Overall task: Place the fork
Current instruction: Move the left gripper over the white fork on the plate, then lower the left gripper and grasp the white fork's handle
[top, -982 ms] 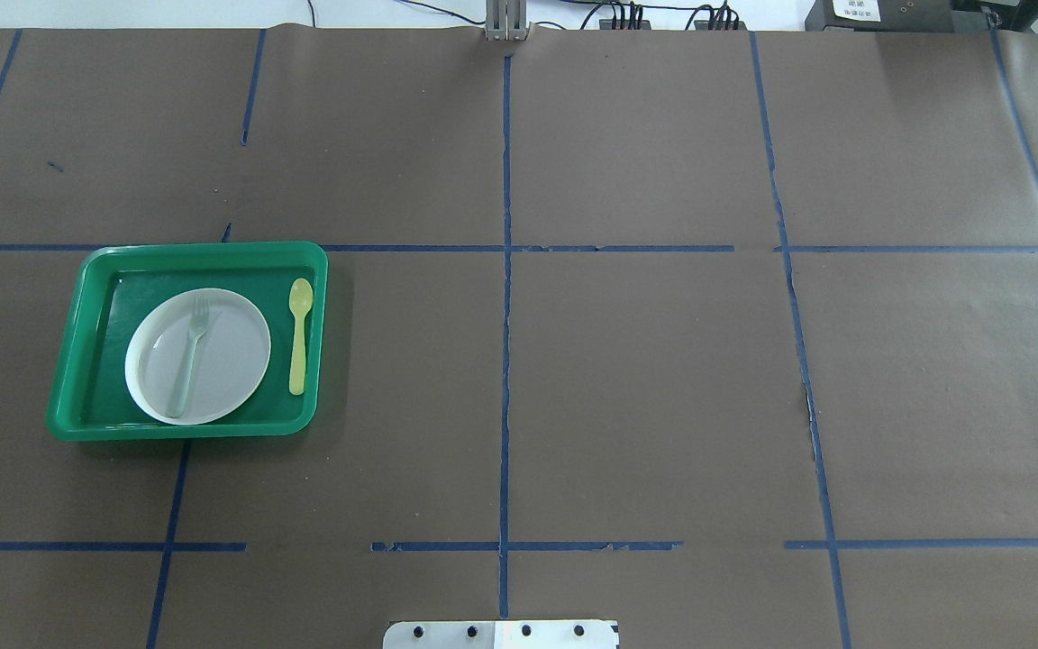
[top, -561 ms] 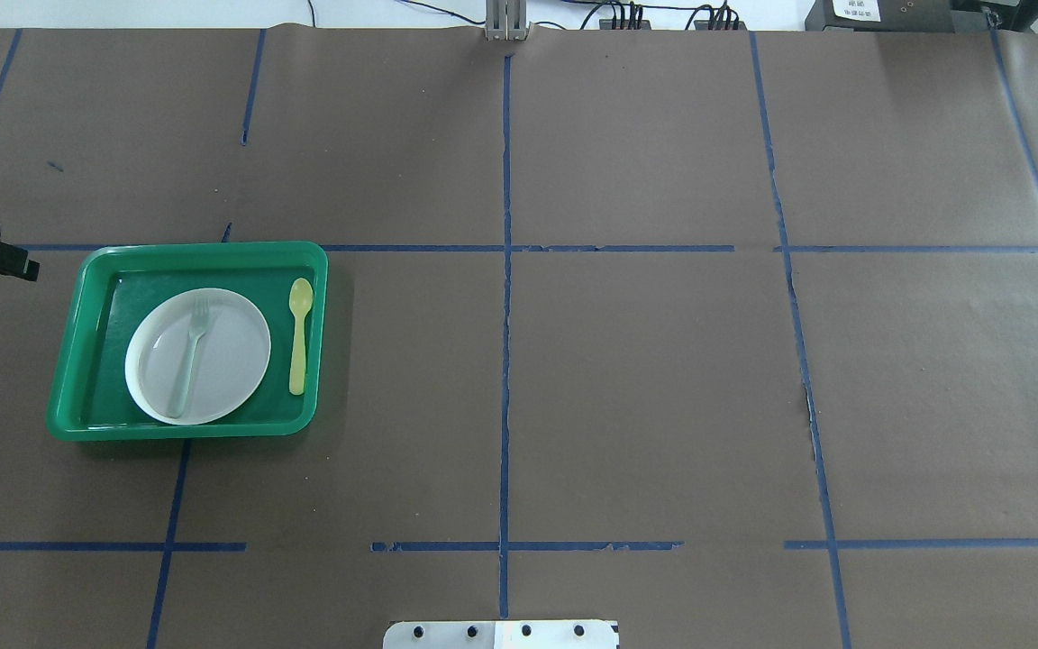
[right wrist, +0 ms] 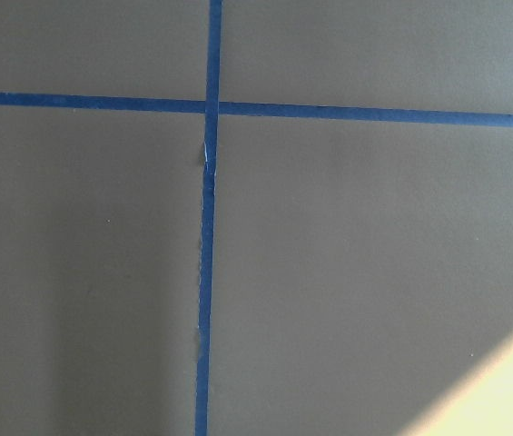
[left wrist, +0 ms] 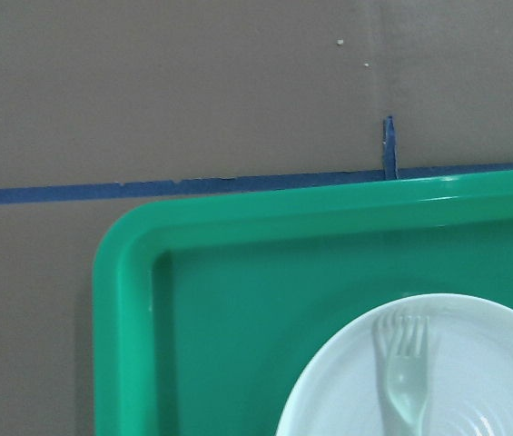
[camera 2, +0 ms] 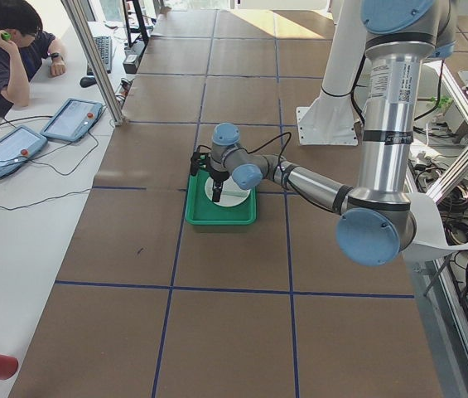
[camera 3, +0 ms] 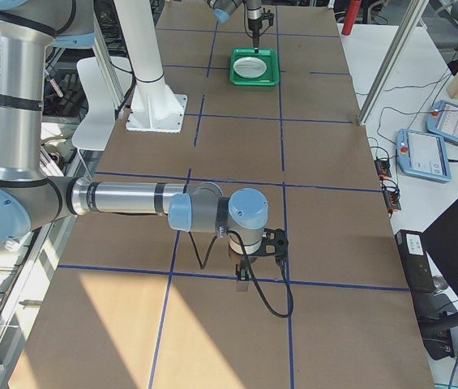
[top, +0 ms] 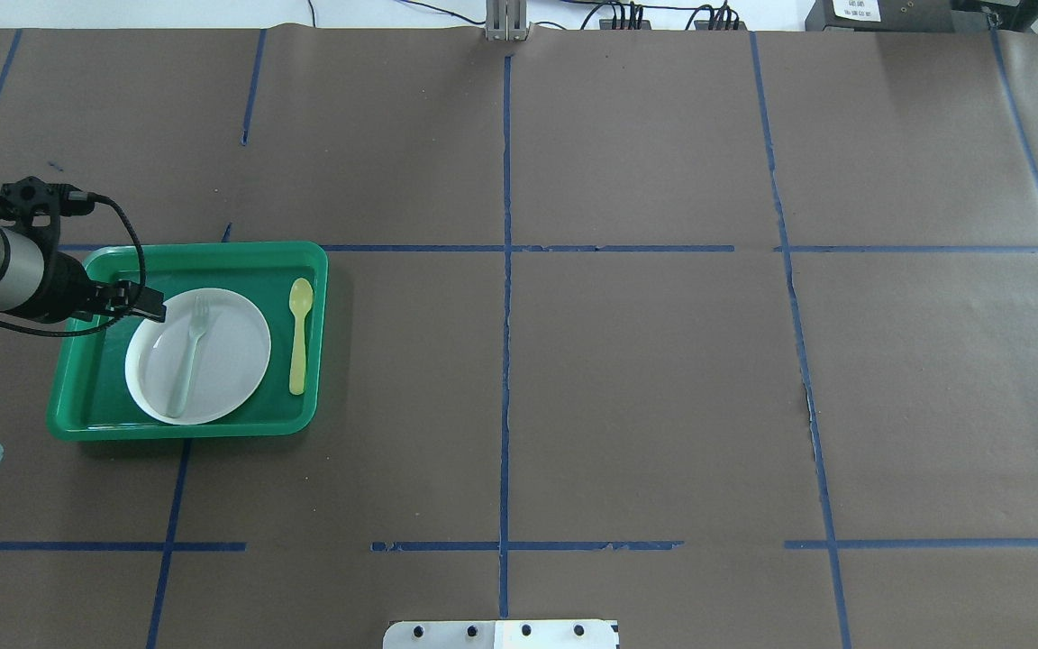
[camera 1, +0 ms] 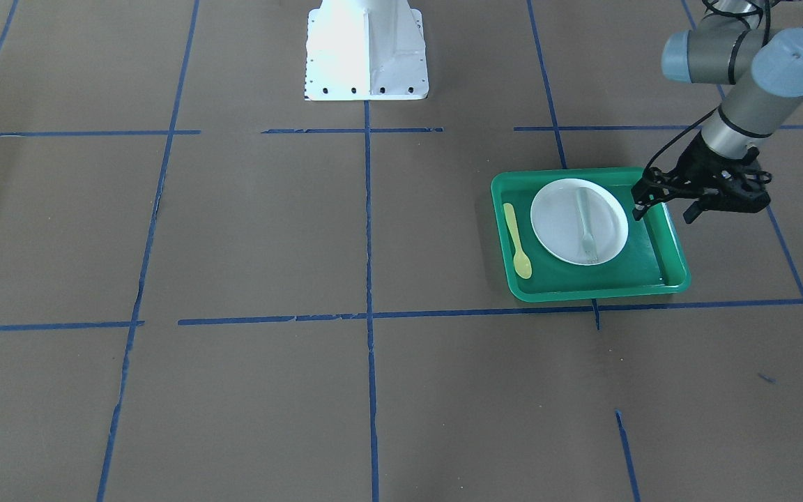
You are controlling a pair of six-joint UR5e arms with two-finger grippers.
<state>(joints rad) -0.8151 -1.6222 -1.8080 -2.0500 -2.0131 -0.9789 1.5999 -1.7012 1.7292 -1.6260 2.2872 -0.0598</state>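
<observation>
The pale plastic fork (top: pixel 192 347) lies on a white plate (top: pixel 235 361) inside a green tray (top: pixel 204 253), tines toward the far side. It also shows in the front view (camera 1: pixel 585 226) and the left wrist view (left wrist: pixel 406 377). My left gripper (camera 1: pixel 663 209) hovers over the tray's left rim beside the plate, open and empty; it also shows overhead (top: pixel 136 305). My right gripper (camera 3: pixel 259 251) shows only in the exterior right view, low over bare paper far from the tray, and I cannot tell whether it is open or shut.
A yellow spoon (top: pixel 299 338) lies in the tray to the plate's right. The robot base (camera 1: pixel 366 52) stands at the table's near middle. Brown paper with blue tape lines (top: pixel 505 270) covers the table. An operator (camera 2: pixel 2 41) sits at a side desk.
My left arm has come into the overhead view from the left, and its gripper now hangs over the tray's left side. Fork, plate and spoon have not moved.
</observation>
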